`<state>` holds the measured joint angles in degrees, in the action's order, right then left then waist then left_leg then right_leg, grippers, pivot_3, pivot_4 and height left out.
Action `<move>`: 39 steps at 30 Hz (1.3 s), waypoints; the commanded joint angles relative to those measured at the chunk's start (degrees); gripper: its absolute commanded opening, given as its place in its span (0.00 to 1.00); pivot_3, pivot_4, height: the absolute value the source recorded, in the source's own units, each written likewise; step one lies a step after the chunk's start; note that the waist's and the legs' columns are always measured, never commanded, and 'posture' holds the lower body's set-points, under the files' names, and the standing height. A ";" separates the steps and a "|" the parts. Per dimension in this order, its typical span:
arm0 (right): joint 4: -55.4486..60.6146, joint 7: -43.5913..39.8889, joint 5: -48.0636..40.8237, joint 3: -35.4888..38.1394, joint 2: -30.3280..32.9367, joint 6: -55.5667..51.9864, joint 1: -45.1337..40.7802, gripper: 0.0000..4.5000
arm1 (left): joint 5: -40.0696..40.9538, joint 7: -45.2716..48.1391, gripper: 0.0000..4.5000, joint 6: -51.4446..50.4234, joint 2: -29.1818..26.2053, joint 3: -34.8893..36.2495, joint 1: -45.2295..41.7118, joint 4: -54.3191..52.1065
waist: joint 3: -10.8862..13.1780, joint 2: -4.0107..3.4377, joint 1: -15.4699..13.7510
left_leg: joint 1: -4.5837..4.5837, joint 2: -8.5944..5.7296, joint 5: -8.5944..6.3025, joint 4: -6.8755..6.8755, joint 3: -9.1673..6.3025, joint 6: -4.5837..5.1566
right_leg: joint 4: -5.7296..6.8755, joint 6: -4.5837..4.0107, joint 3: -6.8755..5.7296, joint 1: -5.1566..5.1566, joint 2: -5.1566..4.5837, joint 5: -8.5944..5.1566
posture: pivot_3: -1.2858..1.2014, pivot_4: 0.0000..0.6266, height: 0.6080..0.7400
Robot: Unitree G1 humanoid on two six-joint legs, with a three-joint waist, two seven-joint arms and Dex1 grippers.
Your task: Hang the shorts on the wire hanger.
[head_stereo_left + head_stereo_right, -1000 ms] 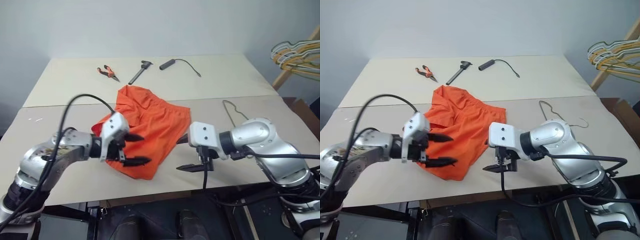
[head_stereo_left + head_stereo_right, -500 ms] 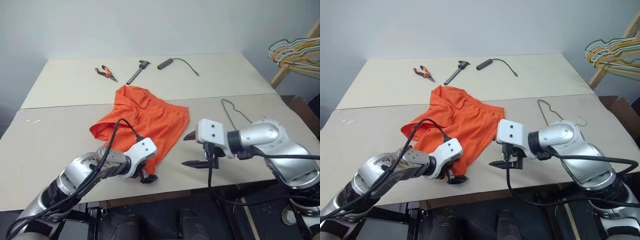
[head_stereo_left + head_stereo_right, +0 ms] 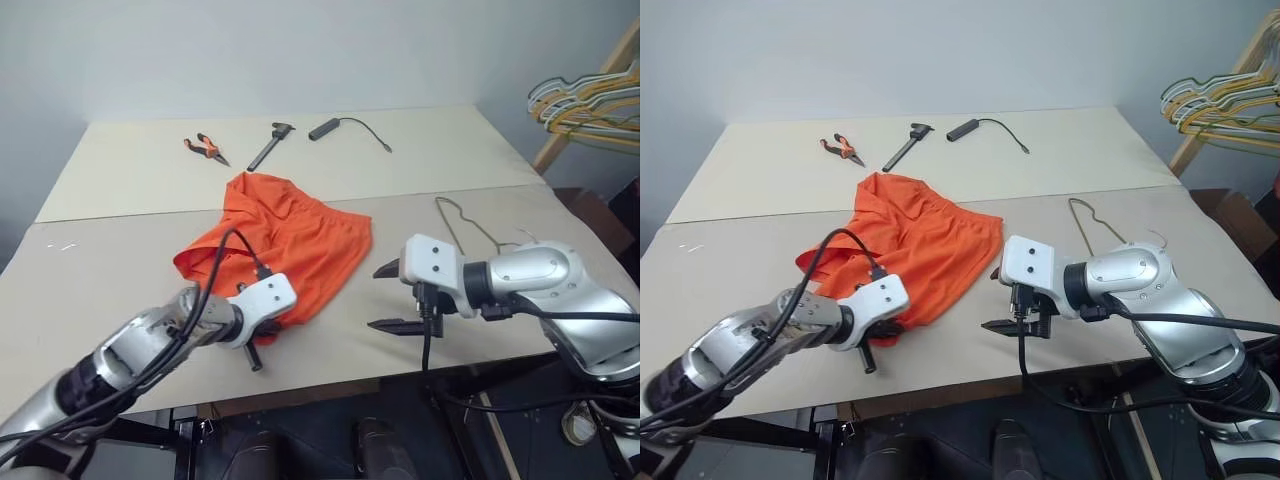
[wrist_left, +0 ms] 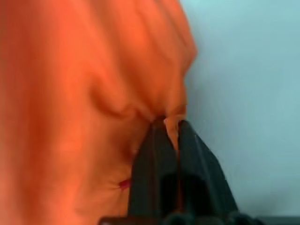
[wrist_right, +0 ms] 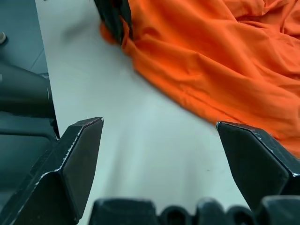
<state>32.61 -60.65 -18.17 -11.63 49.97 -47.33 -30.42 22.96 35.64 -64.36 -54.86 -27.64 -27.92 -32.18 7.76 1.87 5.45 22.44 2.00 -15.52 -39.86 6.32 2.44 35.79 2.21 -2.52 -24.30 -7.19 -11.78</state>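
Left pincer (image 4: 166,129): two black tapered fingers, closed together on the near hem of the shorts (image 3: 290,240); a small fold of orange cloth is pinched between the tips in the left wrist view. In the head views the tips are largely masked by the white wrist housing and a black looped cable.

Right pincer (image 3: 392,297): two black wedge-shaped fingers, spread wide, nothing held. It hangs just above the table (image 3: 120,270), beside the right edge of the shorts and apart from them.

Shorts: bright orange, soft matte fabric, crumpled and creased, gathered along the far edge. They are spread on the pale table near its middle, across a seam between two panels. The near hem is partly covered by the left arm.

Wire hanger (image 3: 462,225): thin bare grey metal wire, lying flat on the table right of the shorts, behind the right arm, which hides its near part; its full outline cannot be made out.

Far panel of the table: orange-handled pliers (image 3: 203,149), a dark grey hammer-like tool (image 3: 273,143), a black cylindrical item with a thin cord (image 3: 342,127).

Right margin: bunched yellow, green and white hangers (image 3: 585,100) on a wooden rack, cut off by the frame edge.
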 commanded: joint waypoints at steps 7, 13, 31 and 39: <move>-17.17 12.58 24.08 -8.75 -3.48 37.74 2.10 1.00 | 0.47 23.90 0.01 28.17 -15.99 16.75 9.24 7.33 | -0.01 -0.01 -0.31 | 0.20 0.00 0.03 -0.01 0.12 -0.09 | 0.00 0.02 -0.06 -0.21 -0.05 -0.02 | 0.47 0.13 1.00; -32.75 24.02 37.61 -13.92 -10.30 55.02 0.24 1.00 | 3.41 27.91 0.01 28.16 -16.29 27.66 10.43 11.13 | -0.03 -0.01 -1.21 | 0.72 -0.04 0.34 -0.04 0.20 -0.58 | 0.14 0.09 -0.01 -0.74 -0.05 -0.04 | 0.50 0.12 1.00; -60.12 34.99 47.09 -14.55 -15.82 76.27 -10.56 0.21 | 2.61 32.28 0.00 31.28 -16.63 39.23 19.72 9.98 | -0.08 0.05 -2.64 | 0.86 0.01 0.41 -0.06 0.53 -0.70 | 0.10 0.09 -0.05 -0.81 0.04 -0.05 | 0.51 0.13 1.00; -30.85 7.92 21.60 -6.16 3.71 71.64 2.48 0.01 | -0.86 40.17 0.00 48.11 -15.92 39.83 22.97 17.21 | -0.06 -0.01 -3.00 | 0.79 0.05 0.39 -0.06 0.52 -0.66 | 0.07 0.09 -0.06 -0.75 0.05 -0.05 | 0.49 0.14 1.00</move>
<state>-4.79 -46.36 9.93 -21.71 49.51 26.34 -28.79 22.84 73.23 -20.19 -70.33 10.19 -4.92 -17.25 7.70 1.86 2.44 23.25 2.05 -15.14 -39.93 6.84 1.79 35.85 2.30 -2.59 -25.05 -7.14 -11.84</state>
